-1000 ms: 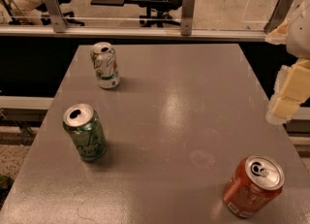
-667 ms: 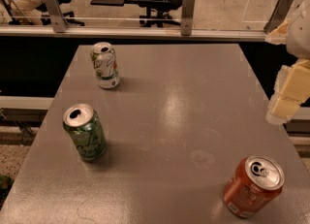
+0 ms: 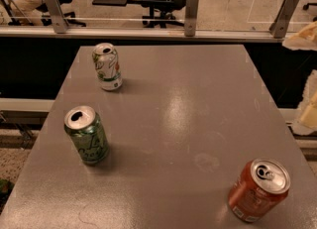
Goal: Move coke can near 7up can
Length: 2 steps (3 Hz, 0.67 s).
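Tool (image 3: pixel 309 110) is at the right edge of frame, mostly cut off, off the desk (image 3: pixel 188 104) and holding nothing visible. It's open.

Coke can (image 3: pixel 258 191) is at lower right, near the desk's front right corner and well apart from the tool. 7up can (image 3: pixel 107 67) is at upper left, so this is a full diagonal move.

Step in hand, as I read it: reach for the coke can, not yet gripped.
- Come down over it and grip across the body below the rim.
- Lift clear, don't drag.
- Route through mid-desk, away from the green can (image 3: pixel 87 135) at left.
- Set it down just beside the 7up can, not touching.

Orientation: coke can stands upright, long axis vertical, silver top up, base flat on the desk.
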Available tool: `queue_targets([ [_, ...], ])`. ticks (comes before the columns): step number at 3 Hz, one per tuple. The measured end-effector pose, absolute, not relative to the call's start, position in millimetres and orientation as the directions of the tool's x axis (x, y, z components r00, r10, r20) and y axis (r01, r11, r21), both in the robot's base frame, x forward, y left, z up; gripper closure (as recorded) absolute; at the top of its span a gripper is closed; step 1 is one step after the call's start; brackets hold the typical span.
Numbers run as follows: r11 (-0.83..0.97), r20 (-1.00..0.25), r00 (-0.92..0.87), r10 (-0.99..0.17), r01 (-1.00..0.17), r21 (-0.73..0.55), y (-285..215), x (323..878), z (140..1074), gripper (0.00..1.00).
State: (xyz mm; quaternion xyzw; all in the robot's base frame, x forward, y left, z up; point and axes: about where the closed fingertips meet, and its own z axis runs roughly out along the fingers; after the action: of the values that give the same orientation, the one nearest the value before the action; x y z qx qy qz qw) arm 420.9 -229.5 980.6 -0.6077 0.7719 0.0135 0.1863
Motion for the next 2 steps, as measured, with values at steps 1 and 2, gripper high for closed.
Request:
queue_targets([
  [1,0.216,-0.391,-0.139,-0.91,-0.963,-0.16,-226,397,972,0.0],
  [2,0.139,-0.447,-0.06,-0.893,-0.979,-0.148,-211,371,961,0.0],
])
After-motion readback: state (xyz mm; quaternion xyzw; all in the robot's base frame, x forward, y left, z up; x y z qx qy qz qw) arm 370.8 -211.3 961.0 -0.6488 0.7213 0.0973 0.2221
